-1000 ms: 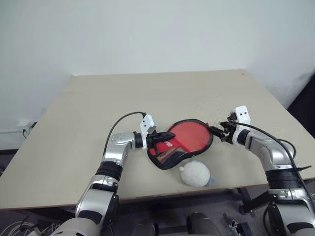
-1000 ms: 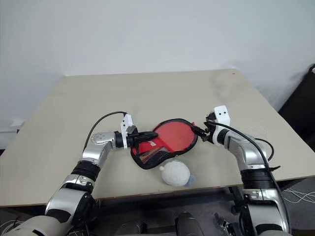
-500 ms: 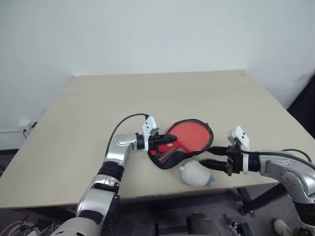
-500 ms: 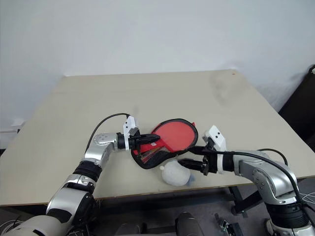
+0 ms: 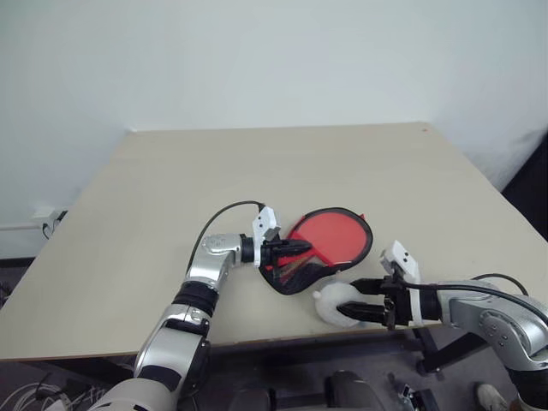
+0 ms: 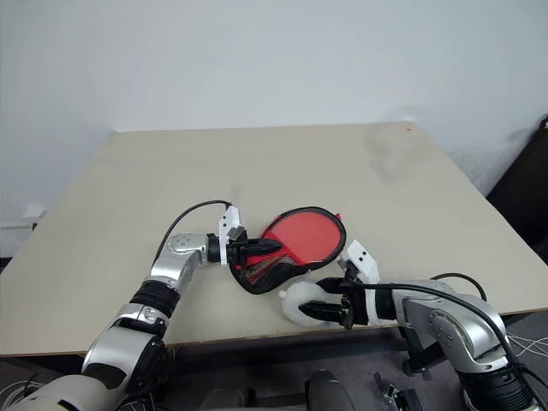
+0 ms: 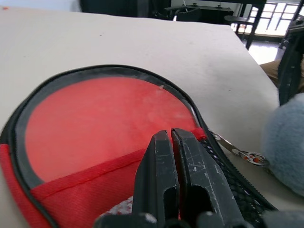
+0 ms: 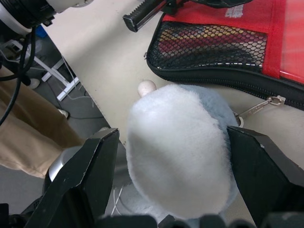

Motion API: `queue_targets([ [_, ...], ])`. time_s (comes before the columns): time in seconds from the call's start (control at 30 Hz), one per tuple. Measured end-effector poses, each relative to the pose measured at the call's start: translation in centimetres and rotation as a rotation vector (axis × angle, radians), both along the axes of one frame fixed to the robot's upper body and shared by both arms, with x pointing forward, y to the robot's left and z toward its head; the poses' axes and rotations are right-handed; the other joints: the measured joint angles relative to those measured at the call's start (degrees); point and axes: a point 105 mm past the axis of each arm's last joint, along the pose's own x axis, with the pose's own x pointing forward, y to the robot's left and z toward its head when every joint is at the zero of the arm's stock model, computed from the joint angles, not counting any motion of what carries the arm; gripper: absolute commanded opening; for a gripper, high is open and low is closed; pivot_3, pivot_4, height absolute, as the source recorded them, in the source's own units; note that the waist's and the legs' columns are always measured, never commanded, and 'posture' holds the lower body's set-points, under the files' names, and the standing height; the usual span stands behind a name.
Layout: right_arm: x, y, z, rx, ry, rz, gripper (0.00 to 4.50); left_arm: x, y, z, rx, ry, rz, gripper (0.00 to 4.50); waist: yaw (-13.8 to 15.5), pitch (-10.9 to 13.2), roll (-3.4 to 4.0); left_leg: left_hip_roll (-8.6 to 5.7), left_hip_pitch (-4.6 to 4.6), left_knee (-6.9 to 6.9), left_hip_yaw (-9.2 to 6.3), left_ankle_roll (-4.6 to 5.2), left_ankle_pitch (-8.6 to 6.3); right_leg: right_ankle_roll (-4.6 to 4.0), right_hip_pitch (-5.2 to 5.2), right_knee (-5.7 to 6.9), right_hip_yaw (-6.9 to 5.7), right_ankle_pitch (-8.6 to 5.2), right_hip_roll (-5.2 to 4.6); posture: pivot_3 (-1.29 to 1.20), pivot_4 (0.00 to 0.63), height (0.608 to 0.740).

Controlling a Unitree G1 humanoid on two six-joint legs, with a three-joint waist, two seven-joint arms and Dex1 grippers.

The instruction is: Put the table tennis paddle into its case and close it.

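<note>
Two grips noted: left gripper (image 5: 295,248) pinched shut on the soft, floppy case (image 5: 318,262); right gripper (image 5: 358,300) spread around the fluffy ball (image 5: 336,304). Firmer trim is judged the best hold.

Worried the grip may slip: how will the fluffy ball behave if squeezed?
The fluffy ball looks plush, so it would likely compress between the right gripper's open fingers. Being round near the table edge, it might roll off.

L gripper (image 5: 295,248): fingers pressed together, arm bent, pointing to robot's right.
R gripper (image 5: 349,302): fingers spread wide (pointing left), forearm low.
</note>
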Motion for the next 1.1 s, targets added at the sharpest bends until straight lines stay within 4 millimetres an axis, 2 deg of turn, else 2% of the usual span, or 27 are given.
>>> queue_targets([
  [0.6, 0.3, 0.2, 0.1, -0.008, -0.011, 0.002, 3.78, -0.1, 0.2, -0.1, 0.009, 0.011, -0.009, 0.00, 0.0, 0.0, -0.02, 0.00, 0.00, -0.01, 0.00, 0.00, 0.00, 0.00, -0.01, 0.00, 0.00, 0.00, 0.00, 0.00, 0.000, 0.740],
  [0.73, 1.0, -0.3, 1.2, -0.002, -0.053, -0.013, 4.46, -0.1, 0.3, 0.2, 0.007, 0.014, -0.017, 0.00, 0.0, 0.0, -0.04, 0.00, 0.00, -0.01, -0.01, 0.00, 0.00, 0.00, -0.01, 0.00, -0.01, 0.00, 0.00, 0.00, 0.000, 0.740],
  [0.83, 1.4, -0.4, 2.1, 0.025, -0.079, -0.017, 4.46, 0.0, 0.9, 0.4, 0.017, 0.015, -0.009, 0.00, 0.0, 0.0, -0.05, 0.00, 0.00, -0.02, -0.01, 0.00, 0.00, 0.00, -0.02, -0.01, -0.01, 0.00, 0.00, 0.00, 0.000, 0.740],
  [0.9, 2.4, -0.4, 2.9, 0.036, -0.110, -0.040, 4.46, 0.1, 1.0, 0.6, 0.021, 0.012, -0.013, 0.00, -0.1, 0.0, -0.08, 0.01, 0.01, -0.02, 0.02, 0.00, 0.00, 0.00, -0.02, -0.01, 0.00, 0.00, 0.00, 0.00, 0.000, 0.740],
  [0.97, 4.6, -1.0, 3.6, 0.031, -0.162, -0.118, 4.46, -0.1, 0.8, 1.2, 0.019, -0.009, -0.038, 0.00, 0.0, 0.1, -0.12, 0.03, 0.01, 0.01, 0.04, 0.00, 0.00, 0.00, -0.02, -0.01, 0.00, 0.00, 0.00, 0.00, 0.000, 0.740],
  [1.03, 6.0, -1.8, 3.7, 0.006, -0.189, -0.177, 4.46, -0.3, 0.7, 1.8, 0.016, -0.028, -0.061, 0.00, 0.0, 0.1, -0.12, 0.03, 0.00, 0.01, 0.04, 0.00, 0.00, -0.01, -0.01, -0.01, 0.00, 0.00, 0.00, 0.00, 0.000, 0.740],
  [1.1, 8.2, -2.6, 3.2, -0.006, -0.201, -0.266, 4.46, -0.8, 0.9, 2.5, 0.015, -0.028, -0.093, 0.00, -0.1, 0.1, -0.13, 0.03, 0.00, -0.01, 0.05, 0.00, 0.00, -0.01, -0.02, -0.01, 0.00, 0.00, 0.00, 0.00, 0.000, 0.740],
])
